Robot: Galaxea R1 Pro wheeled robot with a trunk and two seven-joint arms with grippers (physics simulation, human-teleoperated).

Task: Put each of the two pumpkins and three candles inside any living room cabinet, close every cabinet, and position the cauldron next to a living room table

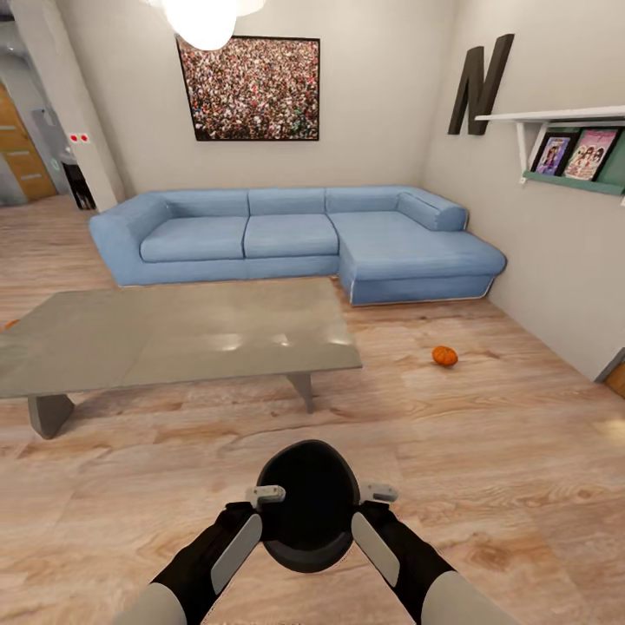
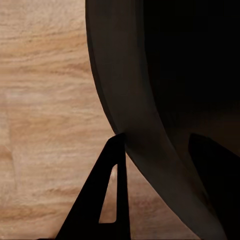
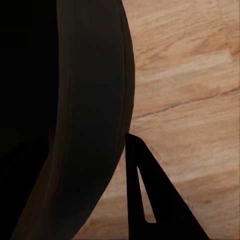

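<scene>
1. a black cauldron (image 1: 308, 508) is held above the wooden floor (image 1: 486, 451), gripped at opposite sides of its rim by the left gripper (image 1: 265, 496) and the right gripper (image 1: 379, 493).
2. in both wrist views one finger is seen outside the rim wall and the other inside it, so each gripper is judged clamped on the rim.
3. the pot is judged rigid, heavy and smooth-walled; the rim is the best hold.
4. a grey table (image 1: 174, 334) stands just ahead, before a blue sofa (image 1: 286, 234).
5. two orange pumpkins lie on the floor, one well apart from the table, the other by its left end.
</scene>
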